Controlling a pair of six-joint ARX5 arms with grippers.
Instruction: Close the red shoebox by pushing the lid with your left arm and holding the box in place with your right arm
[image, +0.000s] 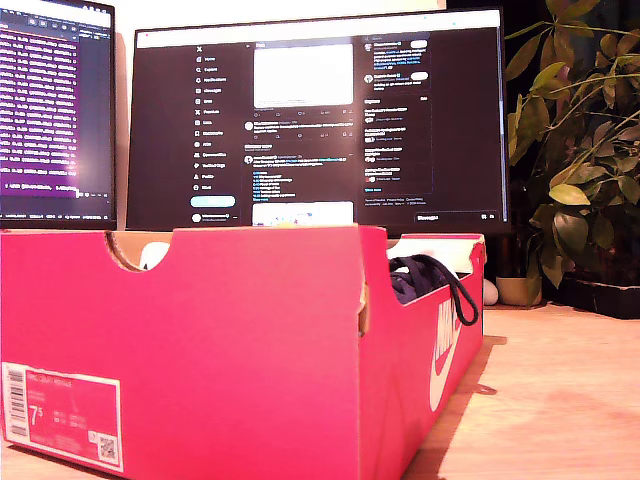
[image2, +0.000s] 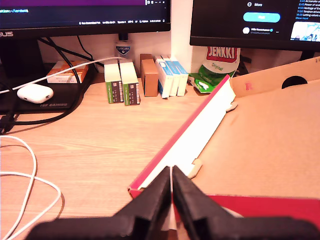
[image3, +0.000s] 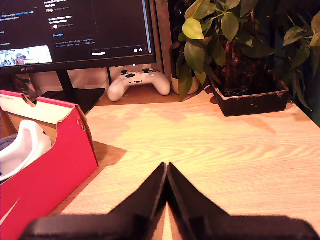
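**Red box, pale wood, dark screens**

The shoebox (image: 230, 350) is bright red outside with a white swoosh logo on its side and a white-bordered red label at one end; its lid (image2: 270, 135) shows plain brown cardboard inside, edged in red with a white flap. The table (image3: 200, 145) is light, yellowish wood grain. My first claw (image2: 171, 192) and my second claw (image3: 166, 192) are black. A white game controller (image3: 139, 82) sits under a dark monitor (image: 320, 120). The plant (image3: 225, 40) has green leaves in a dark brown pot. A white shoe (image3: 22, 147) lies in the box.
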